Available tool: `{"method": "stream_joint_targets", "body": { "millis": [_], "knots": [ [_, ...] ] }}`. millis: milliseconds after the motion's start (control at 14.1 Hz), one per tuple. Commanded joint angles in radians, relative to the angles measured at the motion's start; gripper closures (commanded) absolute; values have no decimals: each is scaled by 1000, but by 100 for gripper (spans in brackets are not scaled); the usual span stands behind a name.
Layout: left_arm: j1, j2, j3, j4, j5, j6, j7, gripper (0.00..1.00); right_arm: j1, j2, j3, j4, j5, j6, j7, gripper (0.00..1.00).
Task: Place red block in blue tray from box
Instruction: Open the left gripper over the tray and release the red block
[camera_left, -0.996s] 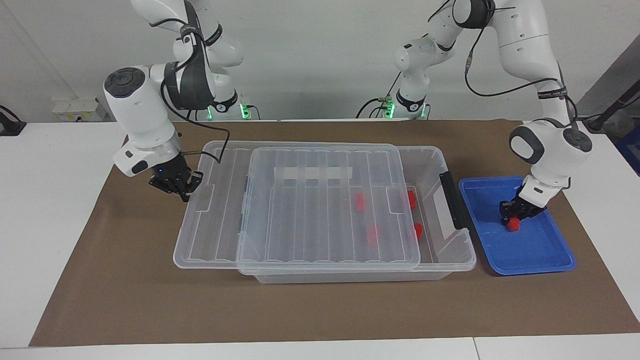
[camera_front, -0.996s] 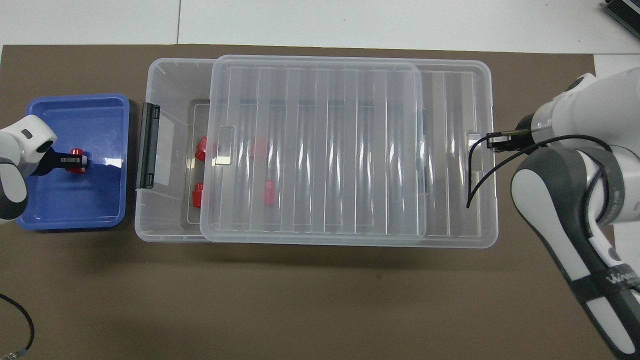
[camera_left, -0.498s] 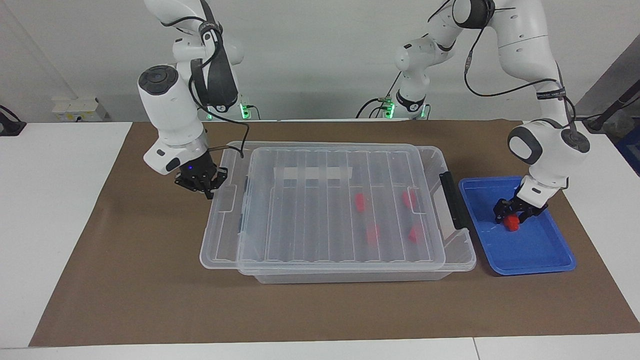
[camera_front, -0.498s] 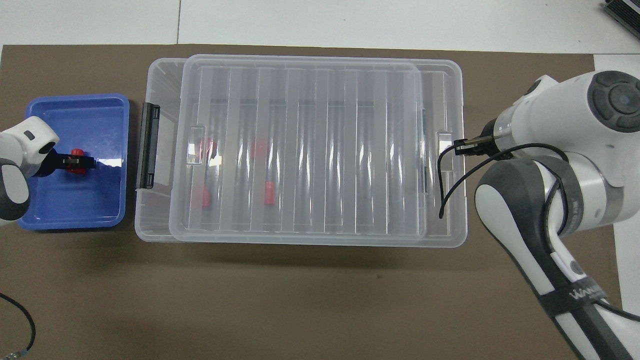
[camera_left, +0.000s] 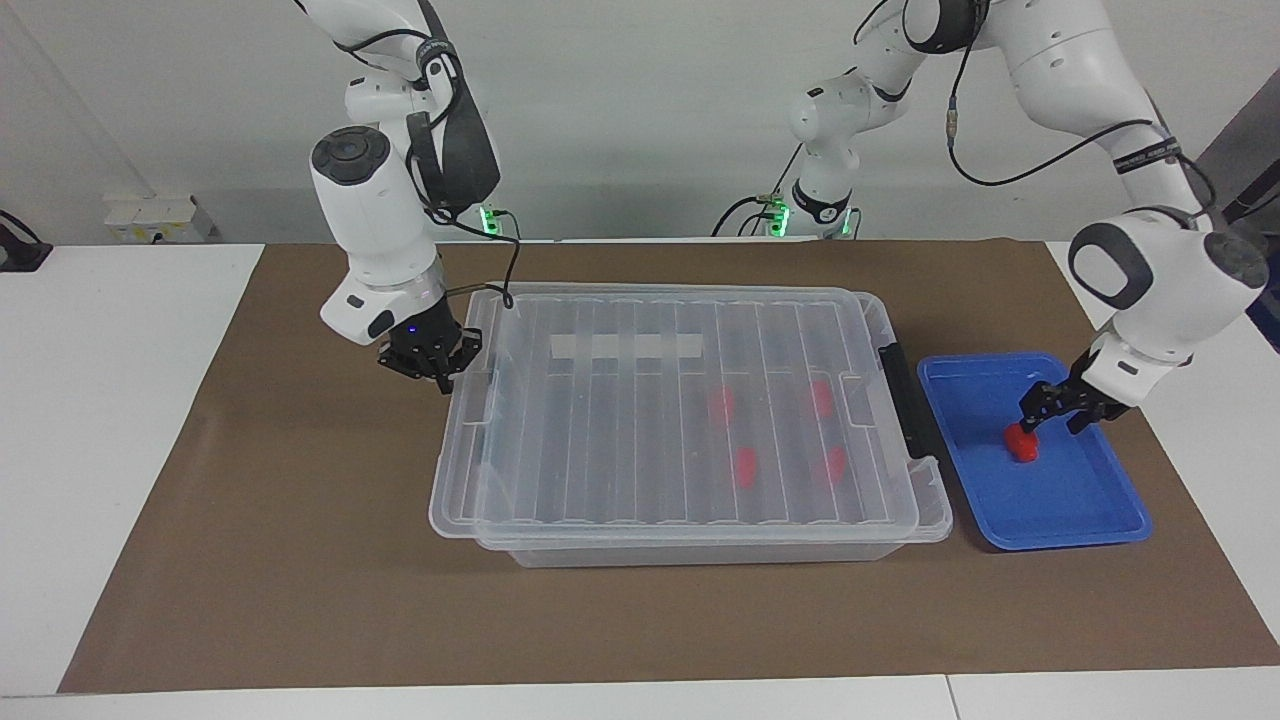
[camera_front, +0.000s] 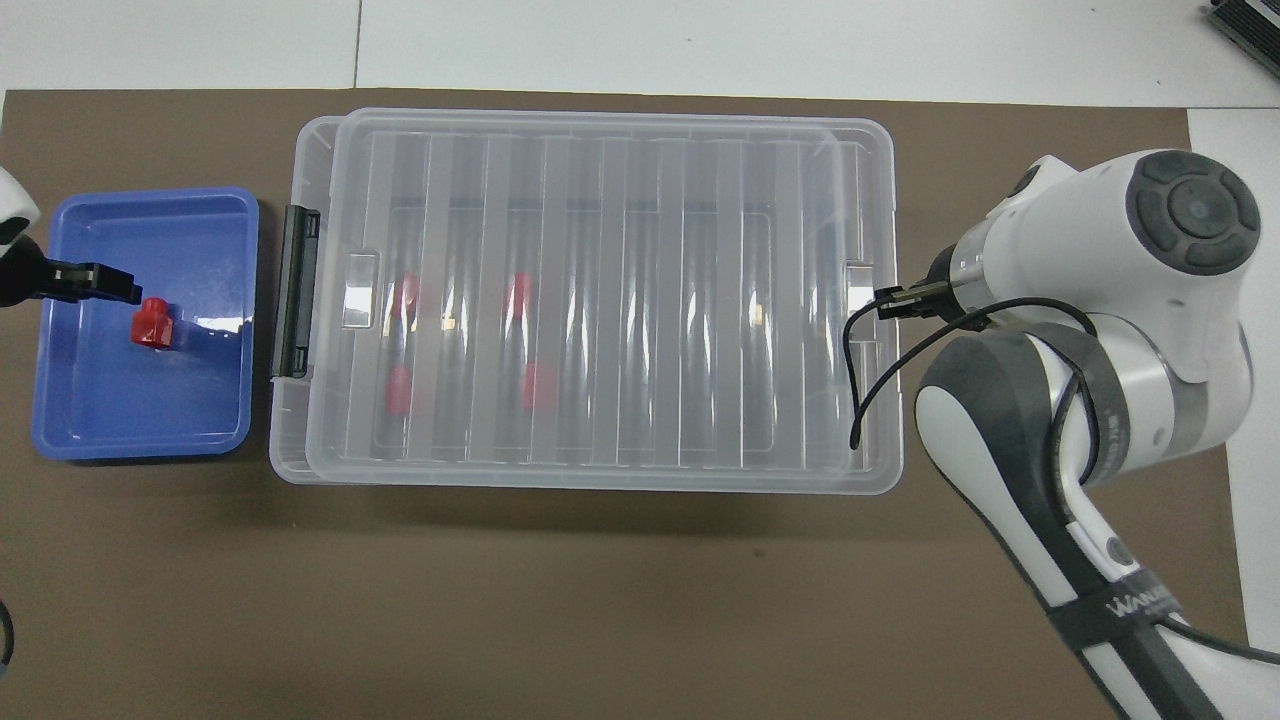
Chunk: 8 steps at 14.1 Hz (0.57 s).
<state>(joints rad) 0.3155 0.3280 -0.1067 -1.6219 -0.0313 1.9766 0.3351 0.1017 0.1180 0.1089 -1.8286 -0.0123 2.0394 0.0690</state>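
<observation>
facing view: the red block (camera_left: 1021, 443) — small, bright, slightly house-shaped — lies loose on the floor of the blue tray (camera_left: 1085, 527), which sits on the surface beside the box (camera_left: 690, 548) at the left arm's end. the left end effector (camera_left: 1064, 409) hangs just above the block with its fingers spread, the arm bent down steeply from its wrist. the right end effector (camera_left: 432, 365) is at the lid (camera_left: 600, 440) edge at the box's other end; i cannot tell its finger state.

overhead view: the block (camera_front: 153, 326) rests in the tray (camera_front: 60, 445) — the left end effector (camera_front: 100, 284) just beside it, clear of it. the right end effector (camera_front: 893, 303) meets the lid's (camera_front: 620, 300) end tab. four more red blocks (camera_front: 404, 294) show through the lid.
</observation>
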Motion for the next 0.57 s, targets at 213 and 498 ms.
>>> {"method": "stream_joint_targets", "body": {
  "millis": [213, 498],
  "knots": [
    [-175, -182, 2, 88, 1, -284, -238, 11, 21, -6, 9, -4, 35, 2, -15, 100],
    [-306, -305, -1, 74, 24, -383, -265, 0, 23, -6, 12, -4, 35, 2, -15, 100]
  ]
}}
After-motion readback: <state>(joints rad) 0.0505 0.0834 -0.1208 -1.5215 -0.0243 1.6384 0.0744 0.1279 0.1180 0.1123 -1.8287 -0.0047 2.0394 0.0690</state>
